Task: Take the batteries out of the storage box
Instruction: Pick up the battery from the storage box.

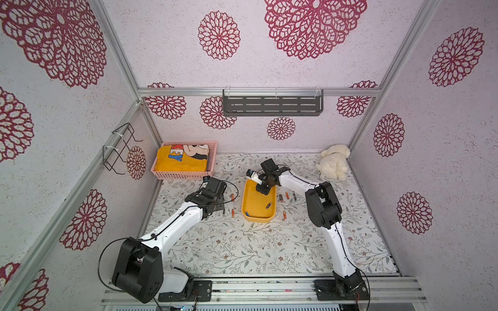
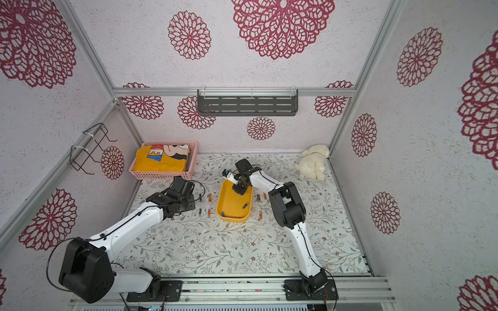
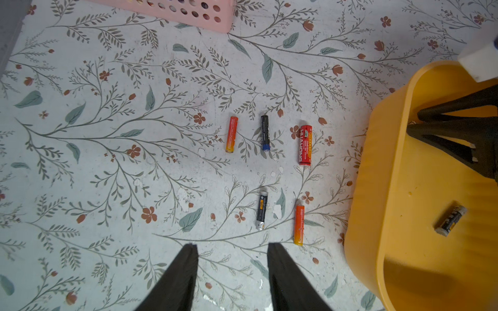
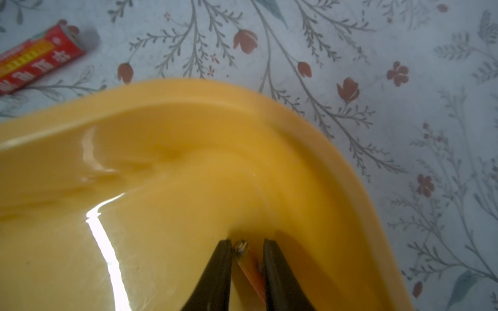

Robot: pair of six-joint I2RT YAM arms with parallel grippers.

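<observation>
Between the black fingers [image 4: 221, 269] of the right pincer [image 4: 247, 241] an orange battery [image 4: 249, 265] lies slanted on the floor of the storage box [image 4: 188, 150], close to a rounded corner. The jaws stand narrow around it with one finger at its metal cap, and whether they pinch it I cannot tell. Two more cells lie in the box: a black battery [image 1: 268, 205] with print too small to read, and a blue battery [image 2: 223, 214] near its front left corner. The box sits mid-bench [image 1: 242, 250]. On its left side five batteries [image 3: 231, 134] lie in two rows, among them a red battery [image 3: 305, 144] whose white capitals end in "HONG". The yellow print beside them is unreadable. Above that group hovers the left pincer [image 3: 232, 244], jaws well apart and empty. Right of the box lie several more batteries [image 1: 287, 195]. Farther off, a pink basket [image 1: 186, 175] holds a yellow cloth [image 1: 183, 161] lettered "KEY" in red and blue, and a white plush toy [image 1: 334, 161] sits in the far right corner.
</observation>
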